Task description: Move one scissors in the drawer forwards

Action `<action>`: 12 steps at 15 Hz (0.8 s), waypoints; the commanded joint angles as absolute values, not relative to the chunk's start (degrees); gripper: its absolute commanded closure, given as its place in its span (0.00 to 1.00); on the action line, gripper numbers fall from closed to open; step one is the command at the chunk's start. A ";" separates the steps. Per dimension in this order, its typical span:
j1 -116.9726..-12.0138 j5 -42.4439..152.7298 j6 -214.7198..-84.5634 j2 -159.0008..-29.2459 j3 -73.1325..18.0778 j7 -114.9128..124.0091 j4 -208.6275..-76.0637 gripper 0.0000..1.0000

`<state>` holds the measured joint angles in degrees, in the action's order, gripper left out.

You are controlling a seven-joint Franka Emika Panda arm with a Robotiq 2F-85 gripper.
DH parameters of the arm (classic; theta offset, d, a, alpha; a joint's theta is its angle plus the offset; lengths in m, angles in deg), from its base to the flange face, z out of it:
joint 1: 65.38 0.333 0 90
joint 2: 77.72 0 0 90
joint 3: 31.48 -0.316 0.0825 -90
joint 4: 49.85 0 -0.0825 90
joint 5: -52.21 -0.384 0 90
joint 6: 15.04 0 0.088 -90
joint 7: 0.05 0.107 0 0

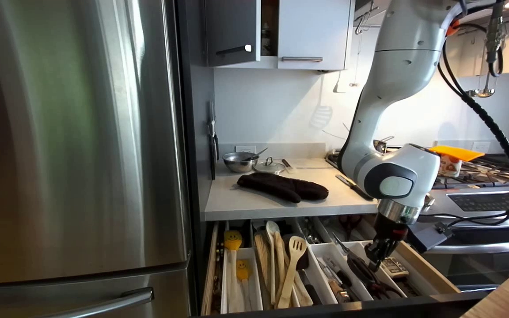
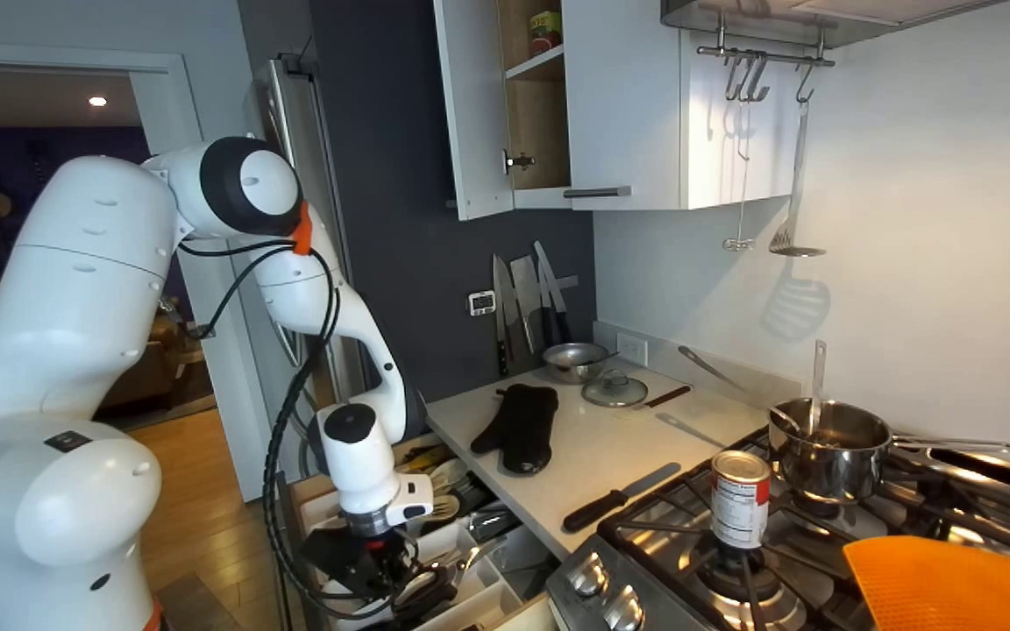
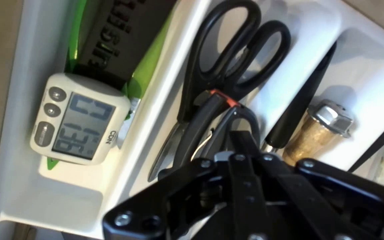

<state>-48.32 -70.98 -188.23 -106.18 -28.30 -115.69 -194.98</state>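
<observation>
The plain scissors [image 3: 195,80] are lying in a white compartment [image 3: 142,181] of the drawer [image 1: 431,274], their loops sitting near the tool [image 3: 245,143], toward the drawer's front. The red-marked scissors [image 3: 196,129] are lying partly over the plain ones, and the tool's tip is overlapping one of their handles in the wrist view; whether it is touching, I cannot tell. The tool is pointing down, its fingers pressed together. A timer [image 3: 82,120] is resting in the compartment on one side, a black handle [image 3: 302,100] in that on the other.
</observation>
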 commanded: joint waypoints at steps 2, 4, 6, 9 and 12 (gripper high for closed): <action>-52.92 -66.18 -187.67 -104.71 -31.79 -109.14 -196.70 0.66; -56.08 -61.37 -187.22 -102.85 -33.88 -104.17 -198.15 0.53; -58.21 -57.45 -187.82 -101.02 -34.95 -99.20 -198.91 0.37; -60.92 -51.43 -187.70 -97.26 -35.86 -91.40 -200.11 0.15; -62.07 -43.24 -188.05 -92.87 -36.16 -81.43 -202.28 0.00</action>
